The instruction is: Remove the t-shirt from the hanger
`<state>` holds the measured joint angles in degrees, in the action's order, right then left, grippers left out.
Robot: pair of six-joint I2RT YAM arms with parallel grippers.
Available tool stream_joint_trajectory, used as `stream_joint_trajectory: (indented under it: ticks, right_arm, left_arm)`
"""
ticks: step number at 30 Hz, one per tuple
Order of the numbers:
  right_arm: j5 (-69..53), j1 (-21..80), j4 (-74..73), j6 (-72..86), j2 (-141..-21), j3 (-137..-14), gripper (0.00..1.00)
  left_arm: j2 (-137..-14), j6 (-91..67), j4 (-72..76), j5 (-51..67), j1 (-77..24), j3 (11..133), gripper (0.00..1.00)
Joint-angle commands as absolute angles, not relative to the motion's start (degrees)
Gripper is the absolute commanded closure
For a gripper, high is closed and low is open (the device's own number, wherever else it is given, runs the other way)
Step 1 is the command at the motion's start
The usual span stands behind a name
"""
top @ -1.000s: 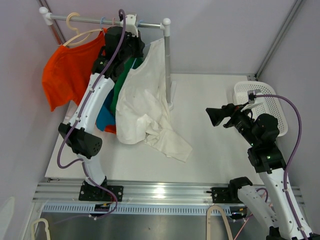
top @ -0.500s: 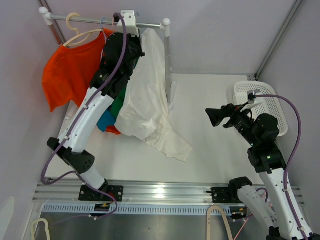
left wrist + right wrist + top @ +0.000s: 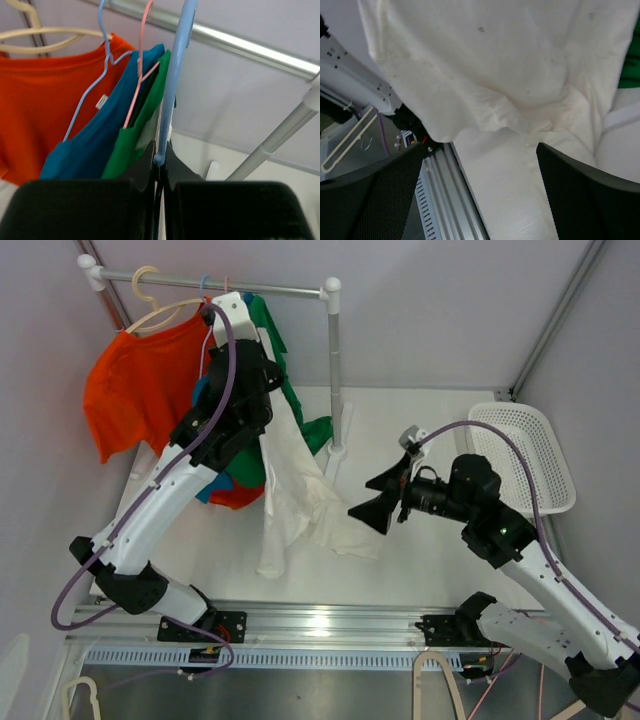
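The left gripper (image 3: 159, 162) is clenched: its two dark fingers (image 3: 145, 165) pinch the lower end of a light-blue hanger (image 3: 172, 90), whose shaft rises straight from the fingers towards the metal rail (image 3: 240, 42). Whether the hook sits on the rail, I cannot tell. The right gripper (image 3: 480, 150) is released, with its jaws standing wide apart and nothing between them. It points at the lower folds of the white t-shirt (image 3: 485, 65).

The only label is a small white tag (image 3: 101, 101) inside the neck of the blue garment (image 3: 95, 145), and no writing on it can be read. No brand shows anywhere.

The white t-shirt (image 3: 285, 500) hangs as a long narrow drape under the left arm, in front of the rail. Its lower part lies crumpled on the white table (image 3: 430, 430), just beside the right gripper (image 3: 375, 505). The cloth is off-white and wrinkled, with a few small dark specks.

Behind it are a green garment (image 3: 285, 370) with a pink hanger (image 3: 140, 65), and an orange t-shirt (image 3: 130, 390) on a cream hanger (image 3: 160, 305). A white basket (image 3: 540, 440) stands at the table's right side, well apart.
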<state>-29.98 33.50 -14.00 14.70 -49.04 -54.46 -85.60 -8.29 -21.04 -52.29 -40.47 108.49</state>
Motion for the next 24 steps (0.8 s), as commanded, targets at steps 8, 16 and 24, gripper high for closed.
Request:
stream_joint_trajectory:
  ticks: [8, 16, 24]
  right_arm:
    - [-25.1, 55.9, -2.7, 9.3, -60.9, -61.7, 0.01]
    - [-20.3, 63.7, 2.4, 10.7, -73.4, -67.0, 0.08]
    - [-15.7, 70.5, 0.2, 11.3, -71.5, -64.1, 1.00]
  left_arm:
    - [-79.2, -20.7, -31.3, -65.6, -45.2, 104.7, 0.99]
    - [-79.8, -22.6, -31.6, -65.5, -46.1, 103.4, 0.99]
    - [-82.2, -13.4, -21.6, -63.6, -45.3, 102.7, 0.99]
